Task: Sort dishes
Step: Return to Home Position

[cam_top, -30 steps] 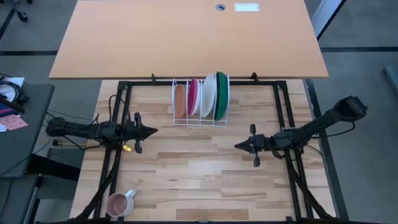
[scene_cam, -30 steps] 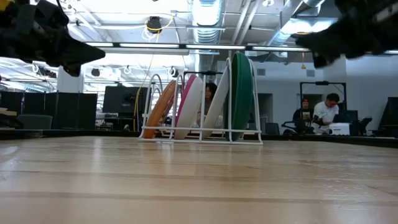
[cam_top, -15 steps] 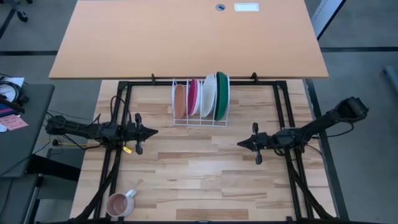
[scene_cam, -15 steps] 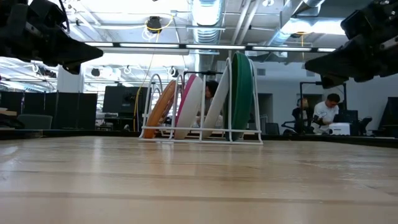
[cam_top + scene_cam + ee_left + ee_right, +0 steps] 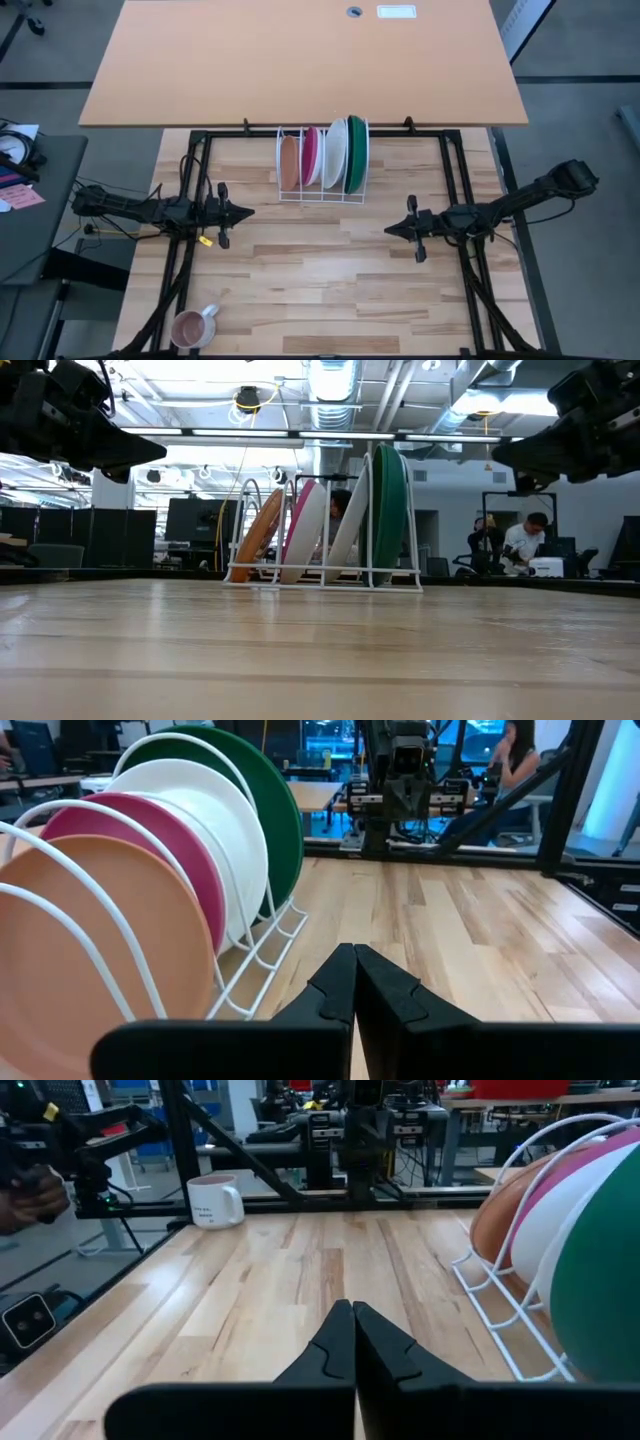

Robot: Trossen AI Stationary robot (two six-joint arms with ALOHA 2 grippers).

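Apparently the sorting is finished, as far as I can judge. All five dishes point(image 5: 303, 535) stand on edge, side by side, in the white wire rack point(image 5: 320, 197) at the far side of the worktop point(image 5: 320, 280). In order they are the orange-brown plate point(image 5: 289, 165), the magenta pink plate point(image 5: 311, 157), two white plates point(image 5: 335, 153) and the dark green plate point(image 5: 356, 155). I see no other plate on the worktop. Only a small white mug point(image 5: 190, 328) stands at the near left corner, well apart from the rack.

The left pincer point(image 5: 244, 211) hangs above the left part of the worktop, near the rack but not touching it. Its fingers are pressed together and hold nothing. The right pincer point(image 5: 390, 229) hangs over the right part, likewise pressed together and empty. I think what is left is only to bring both arms to rest.

About writing: the mug carries a few small dark marks, seen in the right wrist view, but I cannot read them. A white label point(image 5: 397, 12) lies on the tan desk point(image 5: 300, 60) beyond the worktop, and its text is too small as well. No brand is readable on the plates or the rack.
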